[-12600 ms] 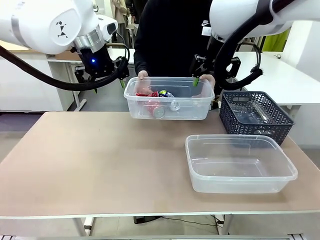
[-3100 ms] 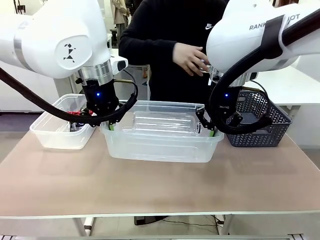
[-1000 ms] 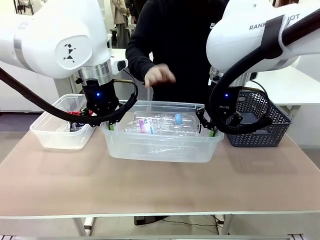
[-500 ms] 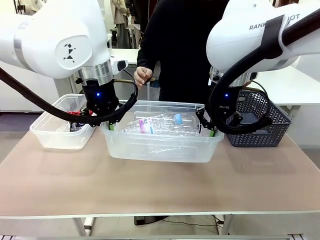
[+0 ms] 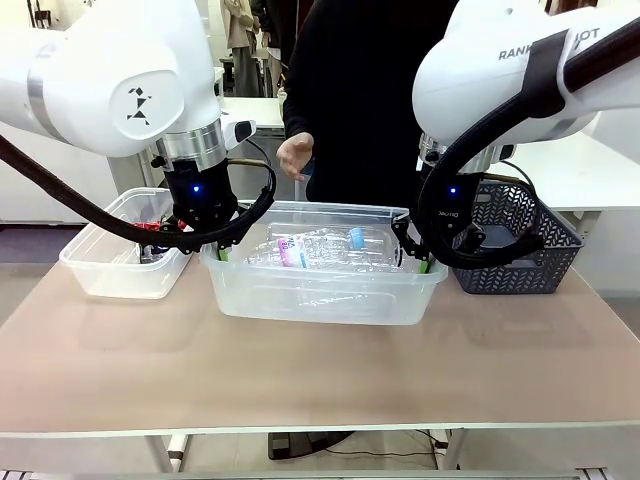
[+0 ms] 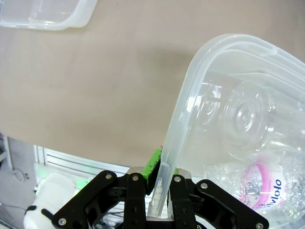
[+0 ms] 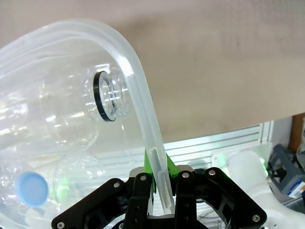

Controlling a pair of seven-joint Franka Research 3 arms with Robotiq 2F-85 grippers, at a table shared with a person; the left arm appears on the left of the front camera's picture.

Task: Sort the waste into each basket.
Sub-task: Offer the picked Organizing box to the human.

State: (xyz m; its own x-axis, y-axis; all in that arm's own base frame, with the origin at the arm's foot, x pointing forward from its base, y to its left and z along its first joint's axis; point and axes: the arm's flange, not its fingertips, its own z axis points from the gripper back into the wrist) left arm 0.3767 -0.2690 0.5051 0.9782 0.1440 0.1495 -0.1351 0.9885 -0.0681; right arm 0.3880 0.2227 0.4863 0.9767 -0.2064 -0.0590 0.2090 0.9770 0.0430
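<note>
Both grippers hold a large clear basket (image 5: 318, 300) between them in the middle of the table. My left gripper (image 5: 222, 250) is shut on its left rim (image 6: 167, 157), my right gripper (image 5: 412, 256) on its right rim (image 7: 143, 129). Inside lie clear plastic bottles (image 5: 320, 250): one has a pink label (image 6: 259, 180), one a pale blue cap (image 7: 30, 186), and one has an open neck with a black ring (image 7: 107, 97). A smaller clear basket (image 5: 112, 272) at the left holds crushed red cans (image 5: 150, 226). The person's hand (image 5: 297, 156) hovers behind the big basket.
A dark mesh basket (image 5: 520, 232) stands at the right, just behind my right arm. The person stands at the far side of the table. Bare tabletop (image 5: 320, 380) stretches in front of the held basket. A corner of the smaller tub (image 6: 43, 14) shows in the left wrist view.
Since three seconds ago, bottles have come to lie in the held basket. Over the last second the person's hand has shifted slightly right behind it. Both grippers and the basket have stayed still.
</note>
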